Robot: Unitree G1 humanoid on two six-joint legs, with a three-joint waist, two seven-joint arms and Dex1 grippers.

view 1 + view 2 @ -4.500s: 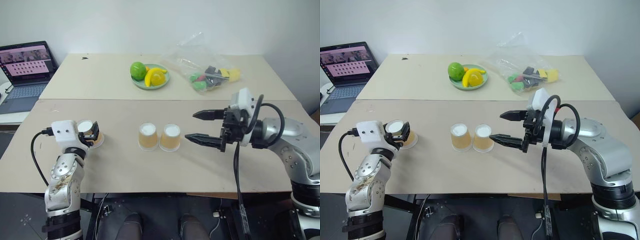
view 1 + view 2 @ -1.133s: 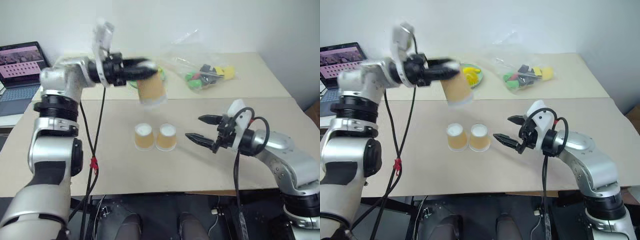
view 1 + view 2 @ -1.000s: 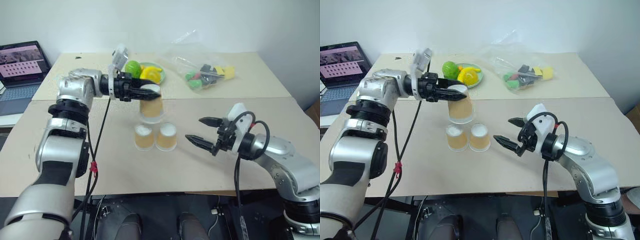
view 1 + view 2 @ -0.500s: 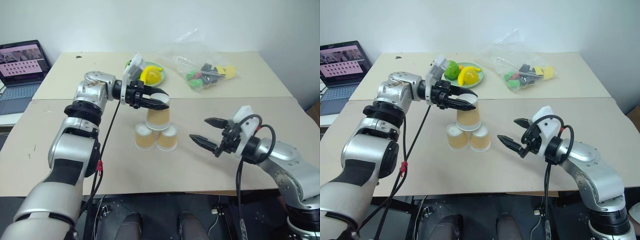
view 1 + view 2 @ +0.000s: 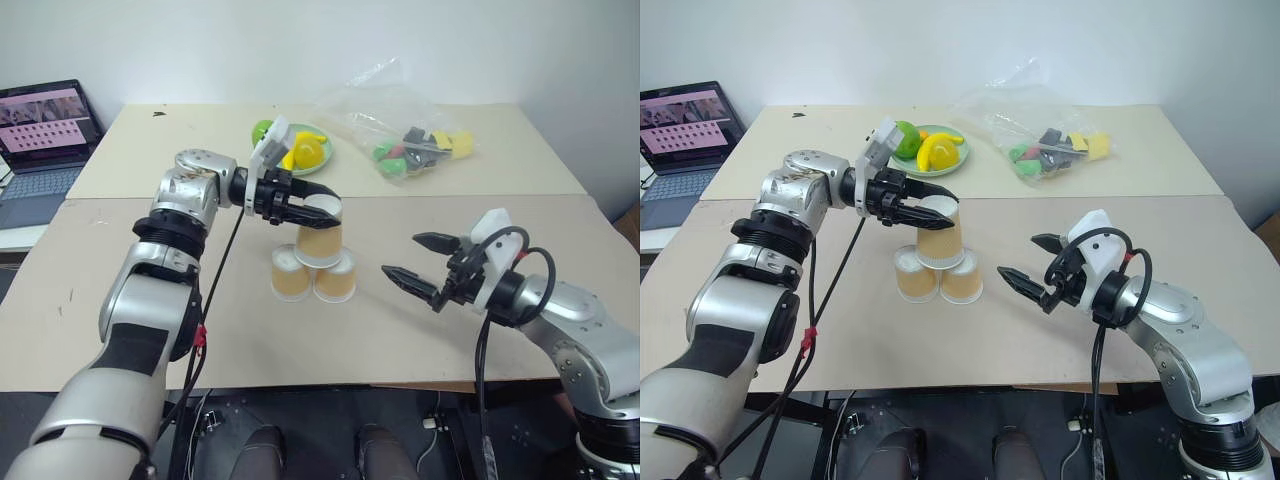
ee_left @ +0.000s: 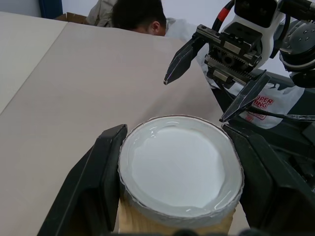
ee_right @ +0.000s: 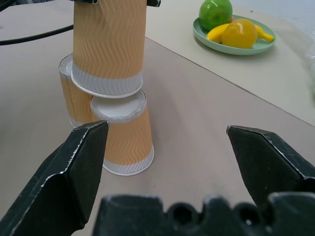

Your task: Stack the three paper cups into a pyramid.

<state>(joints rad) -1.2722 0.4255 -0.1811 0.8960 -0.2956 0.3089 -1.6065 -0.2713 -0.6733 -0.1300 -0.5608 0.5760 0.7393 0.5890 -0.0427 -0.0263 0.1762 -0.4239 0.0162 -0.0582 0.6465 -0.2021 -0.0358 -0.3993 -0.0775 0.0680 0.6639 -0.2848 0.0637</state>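
Two paper cups [image 5: 290, 276] [image 5: 336, 279] stand upside down, side by side, on the near table. The third paper cup [image 5: 319, 242], also upside down, stands over the gap between them, its rim at their white tops, in a pyramid shape. My left gripper [image 5: 322, 209] reaches in from the left and is shut on this top cup near its base, with a finger [image 6: 101, 169] on each side. My right gripper [image 5: 402, 256] hangs open a short way to the right of the cups, pointing at them, with nothing between its fingers [image 7: 81, 162].
A green plate [image 5: 300, 152] of fruit and a clear plastic bag [image 5: 405, 120] of small toys lie on the far table. An open laptop [image 5: 45, 130] sits at the far left. A person's head [image 6: 138, 14] shows beyond the table in the left wrist view.
My left gripper has carried the third cup down and slightly right, from above the pair to their tops. The right gripper has stayed open in place.
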